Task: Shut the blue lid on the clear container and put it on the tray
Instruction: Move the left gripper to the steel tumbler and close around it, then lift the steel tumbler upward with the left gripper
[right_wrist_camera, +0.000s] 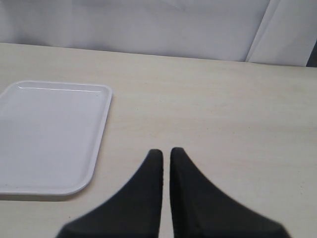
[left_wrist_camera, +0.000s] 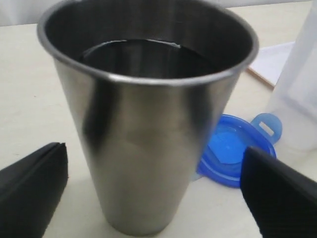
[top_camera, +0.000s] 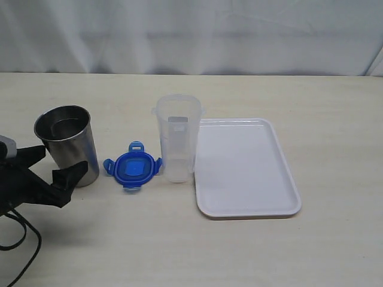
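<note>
The blue lid (top_camera: 133, 167) lies flat on the table, flaps spread, between the steel cup and the clear container (top_camera: 178, 137), which stands upright and uncovered against the left edge of the white tray (top_camera: 245, 167). My left gripper (top_camera: 57, 164) is open at the far left, its two black fingers on either side of the steel cup, not touching the lid (left_wrist_camera: 233, 156). In the left wrist view the container (left_wrist_camera: 299, 94) shows as a pale blur. My right gripper (right_wrist_camera: 166, 153) is shut with nothing in it, over bare table beside the tray (right_wrist_camera: 49, 134); the exterior view does not show it.
A shiny steel cup (top_camera: 67, 143) stands at the left, right in front of my left gripper and filling the left wrist view (left_wrist_camera: 143, 124). A black cable (top_camera: 21, 239) loops on the table at the lower left. A white curtain backs the table.
</note>
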